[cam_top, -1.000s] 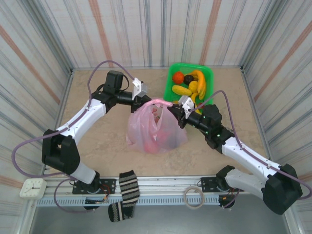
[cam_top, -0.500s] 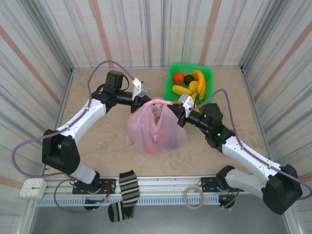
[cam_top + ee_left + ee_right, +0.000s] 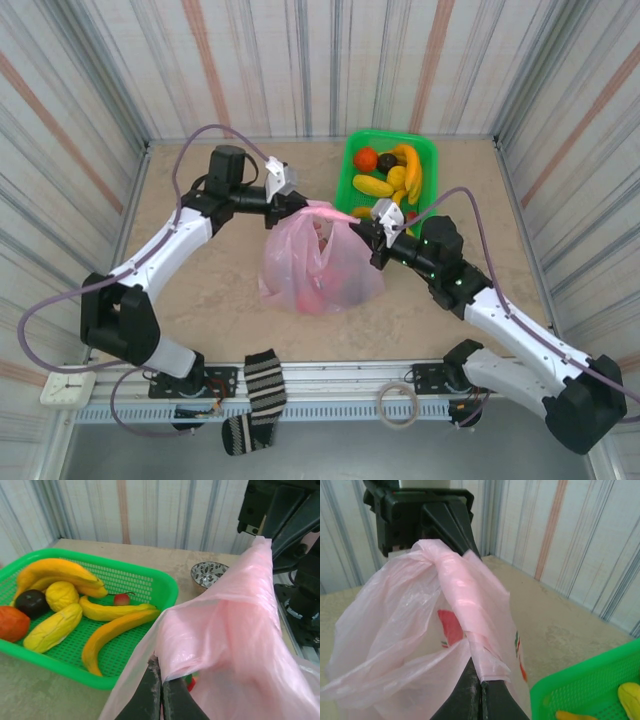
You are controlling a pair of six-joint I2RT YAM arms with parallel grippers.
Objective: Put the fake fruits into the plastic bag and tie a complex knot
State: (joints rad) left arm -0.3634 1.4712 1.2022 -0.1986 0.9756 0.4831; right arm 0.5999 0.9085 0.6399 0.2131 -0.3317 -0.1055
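The pink plastic bag (image 3: 320,265) stands on the table between both arms, its handles drawn up into a twisted band (image 3: 330,209). My left gripper (image 3: 299,206) is shut on the band's left end, and film is pinched in it in the left wrist view (image 3: 161,680). My right gripper (image 3: 373,236) is shut on the flat strap end (image 3: 490,667). The fake fruits (image 3: 390,175), bananas, a red, an orange and a dark round one, lie in the green basket (image 3: 125,582). Red shapes show through the bag; I cannot tell fruit from print. A knot is out of view.
The green basket (image 3: 352,150) sits at the back right, just behind my right gripper. A small patterned bowl (image 3: 207,573) stands beside it. On the front rail lie a striped sock (image 3: 262,388), a tape roll (image 3: 400,404) and a clock (image 3: 66,385). Corrugated walls enclose the table.
The two grippers have drawn slightly apart, the left one toward the back and the right one toward the front. The pink band between them is pulled tighter. The bag's body stays put.
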